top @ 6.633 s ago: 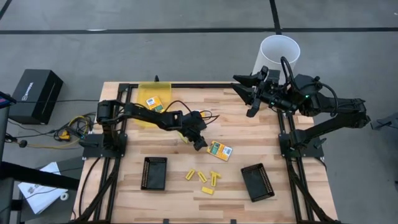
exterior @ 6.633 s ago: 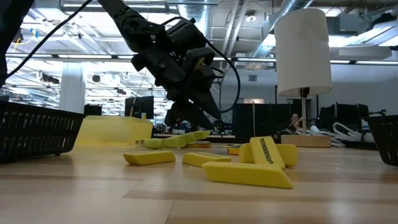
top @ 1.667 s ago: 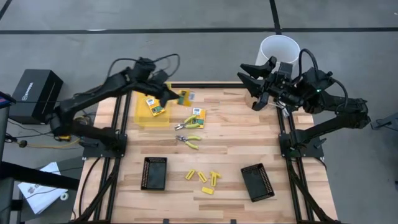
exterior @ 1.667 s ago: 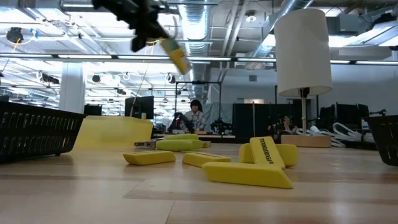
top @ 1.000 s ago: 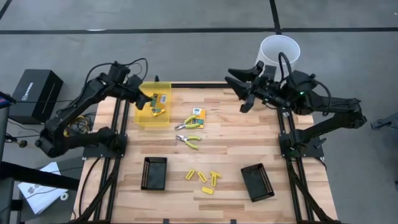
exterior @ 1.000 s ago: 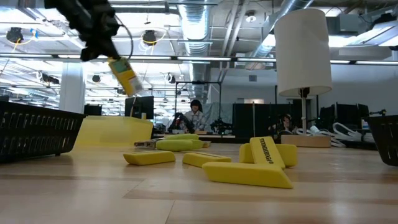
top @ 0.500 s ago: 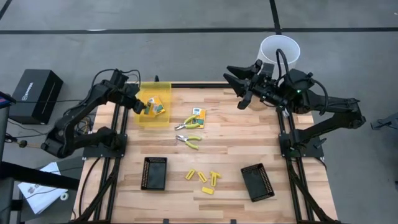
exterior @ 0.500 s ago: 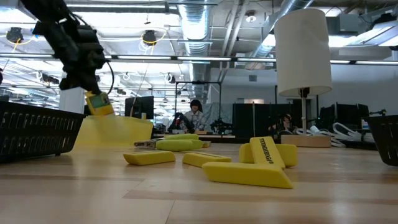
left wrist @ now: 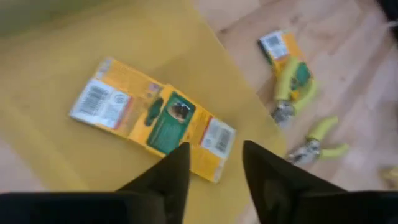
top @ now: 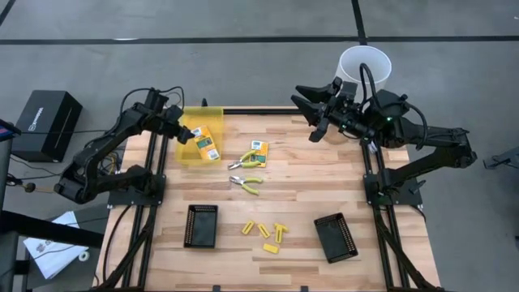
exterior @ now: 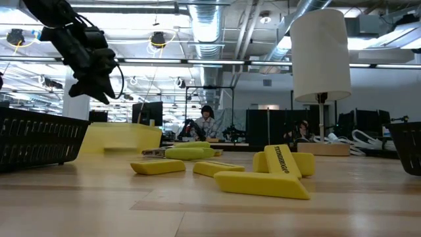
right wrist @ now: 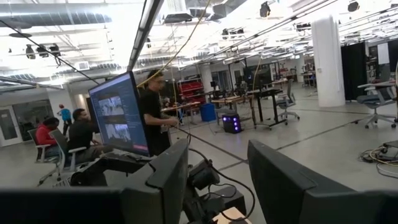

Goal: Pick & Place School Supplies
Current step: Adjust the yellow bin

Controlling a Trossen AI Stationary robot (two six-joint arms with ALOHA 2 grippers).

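My left gripper [top: 183, 131] [exterior: 99, 92] [left wrist: 214, 152] hangs open just above the translucent yellow container [top: 188, 154] at the table's far left. Two yellow-orange-green packets [top: 200, 131] [top: 210, 148] lie flat in it, right below the fingers [left wrist: 180, 124]. A third packet [top: 258, 148] lies on the table beside two small pliers with yellow-green handles [top: 242, 163] [top: 248, 185]. Several yellow stubby pieces [top: 264, 231] [exterior: 263, 178] lie near the front. My right gripper [top: 305, 113] [right wrist: 217, 155] waits open, raised over the far right edge.
Two black trays [top: 202, 225] [top: 335, 237] lie near the front edge. A lamp with a white shade [top: 365, 66] stands at the table's far right edge. A black box [top: 45, 122] lies left of the table. People show in the room behind.
My left gripper has moved over to the yellow container with a packet in its fingers, then opened and let go. The packet now lies flat in the container beside the other one.
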